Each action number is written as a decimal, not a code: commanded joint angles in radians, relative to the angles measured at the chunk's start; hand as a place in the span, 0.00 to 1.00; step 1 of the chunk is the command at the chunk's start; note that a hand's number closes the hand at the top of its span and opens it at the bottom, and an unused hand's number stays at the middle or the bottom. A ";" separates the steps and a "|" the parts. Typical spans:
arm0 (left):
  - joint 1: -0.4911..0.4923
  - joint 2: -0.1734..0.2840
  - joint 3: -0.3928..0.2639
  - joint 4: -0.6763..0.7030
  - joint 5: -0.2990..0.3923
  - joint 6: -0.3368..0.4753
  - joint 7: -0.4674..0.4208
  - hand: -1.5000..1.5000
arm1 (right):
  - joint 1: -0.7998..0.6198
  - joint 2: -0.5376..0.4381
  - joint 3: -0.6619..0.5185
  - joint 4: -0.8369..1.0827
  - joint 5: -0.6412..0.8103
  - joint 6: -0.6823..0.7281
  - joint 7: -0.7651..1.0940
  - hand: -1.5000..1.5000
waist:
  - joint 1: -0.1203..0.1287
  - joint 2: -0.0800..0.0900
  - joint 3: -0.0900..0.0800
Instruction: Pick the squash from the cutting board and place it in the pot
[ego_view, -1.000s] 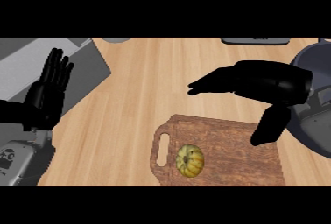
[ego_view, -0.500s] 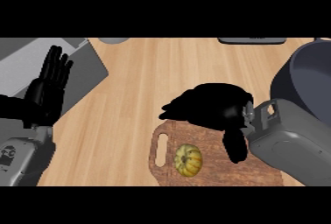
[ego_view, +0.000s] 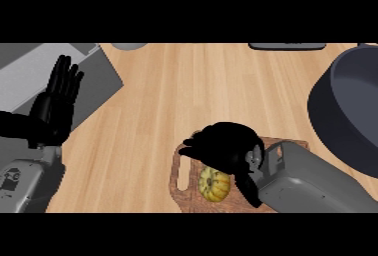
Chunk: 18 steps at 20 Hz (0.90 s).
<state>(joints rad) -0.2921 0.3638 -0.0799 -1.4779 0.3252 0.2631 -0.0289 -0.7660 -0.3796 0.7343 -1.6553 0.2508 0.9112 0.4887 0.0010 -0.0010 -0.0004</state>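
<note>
Wooden desk (ego_view: 184, 95): the right hand (ego_view: 225, 147) had moved down over the cutting board (ego_view: 184, 180), fingers curled, clasping nothing. The squash (ego_view: 214, 184) lay on the board's near end, just below those fingers. Left hand (ego_view: 55, 102) rested open, left edge.

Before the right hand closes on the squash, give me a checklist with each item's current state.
1. Squash on the cutting board: ok.
2. Right hand above the squash: ok, over its upper end.
3. Fingers round the squash: not ok, none wrap it yet.
4. Hand touching the squash: cannot tell.
5. Pot open for the drop: ok, at the right edge, no lid seen.
6. Left hand out of the way: ok, resting open at the left.
</note>
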 joint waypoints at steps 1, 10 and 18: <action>-0.046 0.007 0.039 0.018 0.004 -0.037 0.027 0.50 | 0.079 0.031 0.011 -0.019 0.066 0.040 0.030 0.00 | -0.003 0.001 0.000; -0.025 -0.032 0.064 -0.030 -0.036 -0.041 0.068 0.50 | 0.127 0.065 -0.019 -0.001 0.264 0.007 -0.188 0.00 | 0.002 0.002 0.001; 0.067 -0.059 0.055 -0.082 -0.074 -0.062 0.046 0.50 | 0.191 0.111 0.061 0.043 0.450 -0.038 -0.136 0.00 | 0.006 0.001 0.001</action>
<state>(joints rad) -0.2658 0.3069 -0.0283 -1.5216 0.2558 0.2166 0.0061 -0.6028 -0.2803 0.7582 -1.6460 0.6047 0.9099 0.3574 0.0040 -0.0001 0.0000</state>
